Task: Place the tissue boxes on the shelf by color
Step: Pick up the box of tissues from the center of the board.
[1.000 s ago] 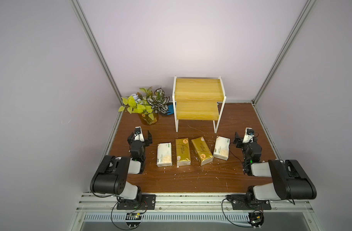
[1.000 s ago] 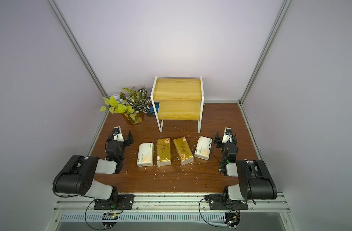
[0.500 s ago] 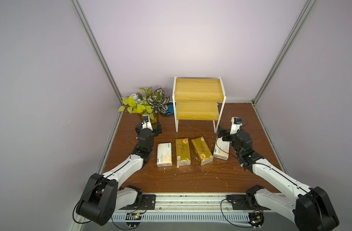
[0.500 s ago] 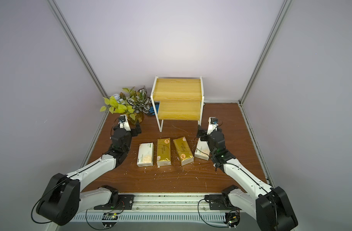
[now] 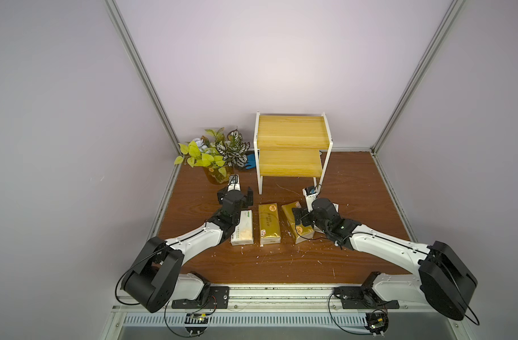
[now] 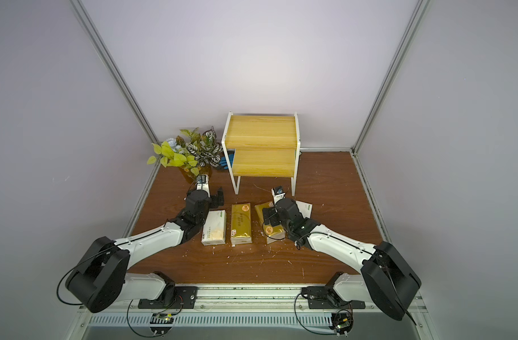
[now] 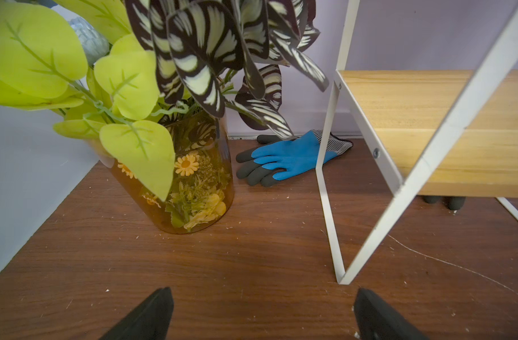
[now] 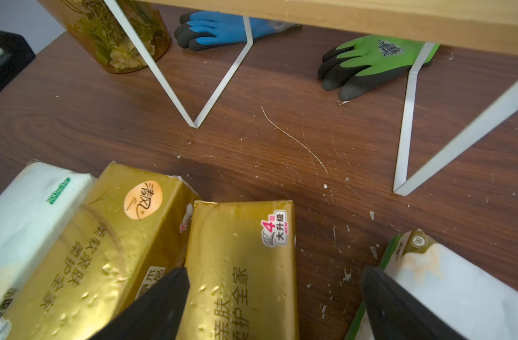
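Observation:
Four tissue boxes lie in a row on the brown table: a white one point(image 5: 242, 231), a gold one point(image 5: 269, 225), a second gold one point(image 5: 294, 228) and a white one point(image 6: 305, 207) at the right, partly hidden by my right arm. The shelf point(image 5: 290, 138) stands behind them with both boards bare. My right gripper point(image 8: 274, 282) is open, its fingers either side of the right-hand gold box point(image 8: 240, 265). My left gripper point(image 7: 265, 304) is open over bare table, just beyond the far end of the left white box.
A glass vase of plants point(image 5: 216, 173) stands left of the shelf, close to my left gripper point(image 5: 235, 196). A blue glove point(image 7: 290, 156) lies by the shelf's left leg point(image 7: 328, 206). A green glove point(image 8: 375, 59) lies under the shelf. Walls close in three sides.
Both arms have unfolded from the front corners and reached toward the shelf. My right gripper has swung left over the right gold box and opened wider. The boxes have not moved.

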### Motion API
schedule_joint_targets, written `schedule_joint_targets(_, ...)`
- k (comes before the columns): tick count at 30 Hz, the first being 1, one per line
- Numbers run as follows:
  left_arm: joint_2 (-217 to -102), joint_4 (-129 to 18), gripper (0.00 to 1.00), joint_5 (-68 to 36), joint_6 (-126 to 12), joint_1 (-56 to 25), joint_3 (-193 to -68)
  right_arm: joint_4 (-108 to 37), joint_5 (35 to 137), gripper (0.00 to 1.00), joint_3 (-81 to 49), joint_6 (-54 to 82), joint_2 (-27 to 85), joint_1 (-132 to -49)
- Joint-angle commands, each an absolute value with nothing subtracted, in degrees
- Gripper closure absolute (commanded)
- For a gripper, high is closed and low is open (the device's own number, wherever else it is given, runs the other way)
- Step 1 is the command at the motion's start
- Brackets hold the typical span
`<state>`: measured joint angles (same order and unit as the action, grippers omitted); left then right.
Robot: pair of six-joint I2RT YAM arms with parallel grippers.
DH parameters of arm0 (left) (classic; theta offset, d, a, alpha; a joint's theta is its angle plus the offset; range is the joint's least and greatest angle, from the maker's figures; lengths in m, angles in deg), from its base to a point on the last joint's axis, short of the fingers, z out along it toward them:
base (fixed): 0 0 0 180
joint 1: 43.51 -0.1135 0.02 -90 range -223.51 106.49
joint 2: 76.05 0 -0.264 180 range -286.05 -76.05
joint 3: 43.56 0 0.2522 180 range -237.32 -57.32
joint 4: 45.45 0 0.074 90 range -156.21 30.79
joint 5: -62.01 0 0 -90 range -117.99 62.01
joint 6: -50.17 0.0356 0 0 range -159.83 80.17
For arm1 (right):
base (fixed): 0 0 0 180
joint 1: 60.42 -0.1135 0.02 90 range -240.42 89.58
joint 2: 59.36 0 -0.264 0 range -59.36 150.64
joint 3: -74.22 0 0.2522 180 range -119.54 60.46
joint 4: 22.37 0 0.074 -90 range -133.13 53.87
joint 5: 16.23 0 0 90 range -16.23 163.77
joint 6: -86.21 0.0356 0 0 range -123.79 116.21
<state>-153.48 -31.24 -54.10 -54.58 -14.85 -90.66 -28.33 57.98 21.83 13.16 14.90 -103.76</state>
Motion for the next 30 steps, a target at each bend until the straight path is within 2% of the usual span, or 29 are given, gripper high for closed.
schedule_joint_targets(1,-154.16,-32.9,0.0,-55.41,-56.32,-14.19,-92.14,-29.92,60.48,0.01,19.55,11.6,14.6,-103.92)
schedule_joint_targets(9,-156.05,-35.47,0.0,-55.24,-57.67,-14.01,-93.17,-38.2,69.36,0.01,15.62,10.86,16.45,-103.98)
schedule_joint_targets(30,-158.49,-37.13,0.0,-52.13,-59.27,-13.99,-93.71,-46.06,69.88,0.01,14.77,13.03,20.09,-105.29)
